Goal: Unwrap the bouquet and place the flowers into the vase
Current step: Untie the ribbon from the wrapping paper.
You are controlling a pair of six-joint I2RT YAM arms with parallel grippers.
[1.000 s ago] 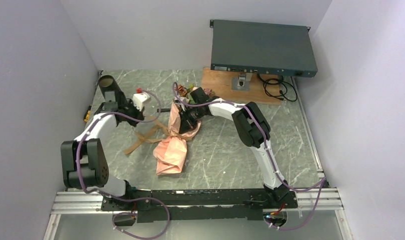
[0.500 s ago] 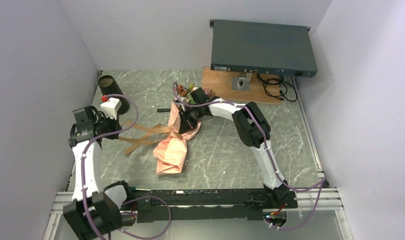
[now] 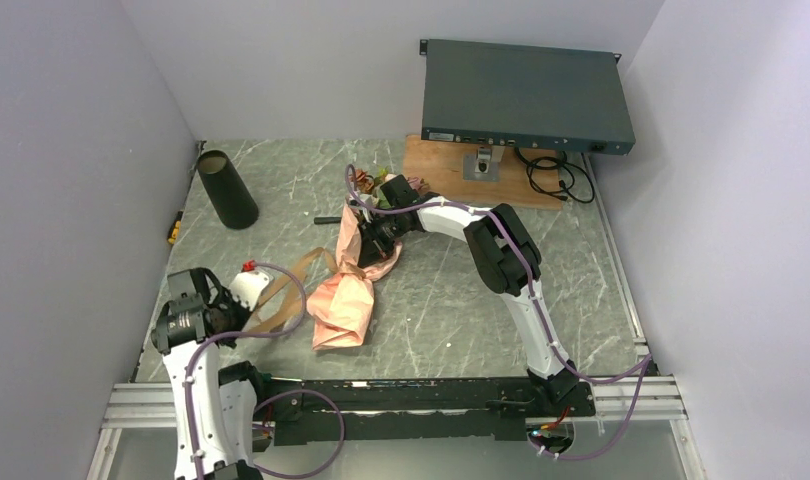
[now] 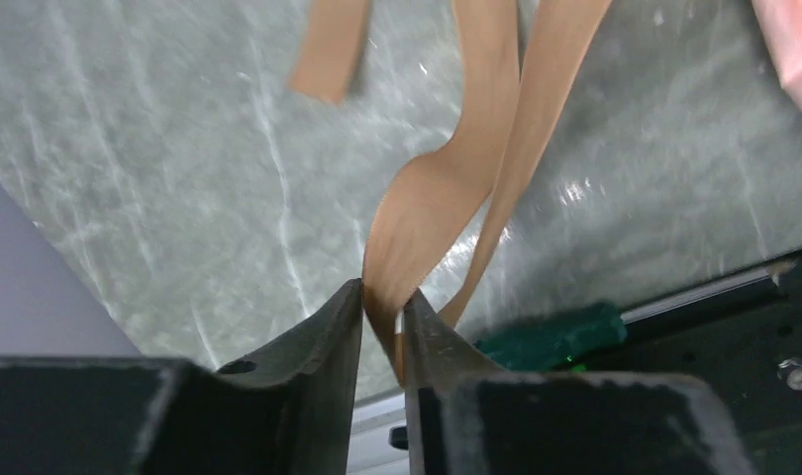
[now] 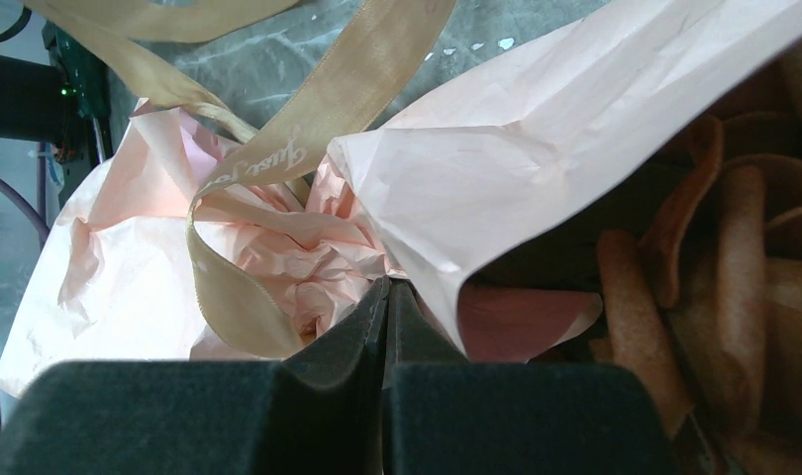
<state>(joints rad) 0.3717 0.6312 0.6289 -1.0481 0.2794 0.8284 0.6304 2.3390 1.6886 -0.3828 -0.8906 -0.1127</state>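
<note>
The bouquet [image 3: 353,268] lies mid-table, its crinkled salmon-pink paper [image 5: 278,247] spread toward the near side. Rust and green flowers [image 3: 379,183] poke out at its far end, and rust roses [image 5: 734,267] fill the right of the right wrist view. My right gripper [image 3: 367,243] is shut, its tips [image 5: 388,287] pressed into the crumpled paper. A tan ribbon [image 3: 286,285] runs from the bouquet to my left gripper [image 3: 246,306] near the front left. There the jaws [image 4: 382,302] stand narrowly apart with the ribbon [image 4: 427,208] touching both tips. The black vase [image 3: 227,188] stands at the far left, apart from both arms.
A dark grey rack box [image 3: 526,95] sits on a wooden board [image 3: 451,175] at the back right, with black cables [image 3: 556,180] beside it. A short black rod [image 3: 326,220] lies left of the bouquet. A yellow tool [image 3: 173,232] lies by the left wall. The metal rail [image 3: 401,392] runs along the near edge.
My left arm has swung back from beside the vase to the near-left, drawing the ribbon out from the bouquet. The right arm and the bouquet have stayed put.
</note>
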